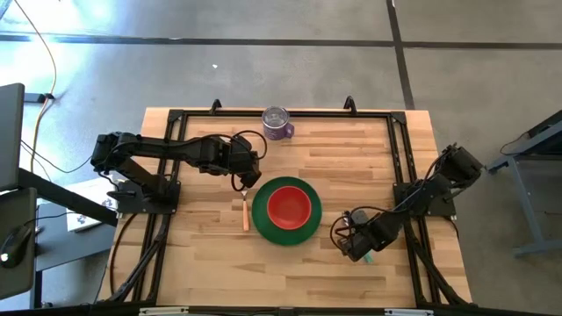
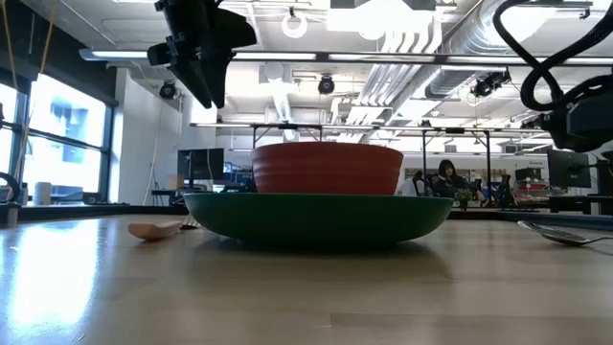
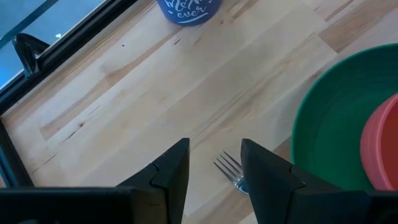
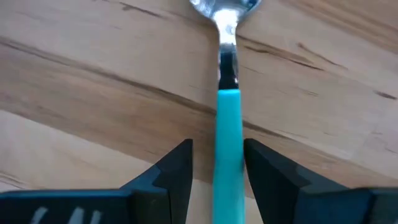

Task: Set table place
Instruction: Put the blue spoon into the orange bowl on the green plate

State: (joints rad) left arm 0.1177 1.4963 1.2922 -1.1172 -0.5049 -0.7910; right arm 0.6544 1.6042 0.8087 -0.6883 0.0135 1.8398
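Green plate (image 1: 286, 230) with the red bowl (image 1: 289, 205) inside it sits near the middle of the wooden table (image 1: 202, 263). The fork (image 1: 245, 213) with the orange handle lies flat just beside the plate, on the left arm's side. A purple mug (image 1: 277, 124) stands at the far edge.

The spoon seems to be the step in hand. The right gripper (image 4: 217, 165) is low over the table on the other side of the plate, and its fingers are a little apart with the teal handle of the spoon (image 4: 228, 134) between them. The spoon lies on the wood, and whether the fingers already touch the handle cannot be told; they do not look closed on it.

The left gripper (image 3: 214, 165) hangs above the fork's prongs with its fingers open and holds nothing.

Probably the spoon is about to be taken. The next move calls for the right gripper to close on the spoon's handle and take it.
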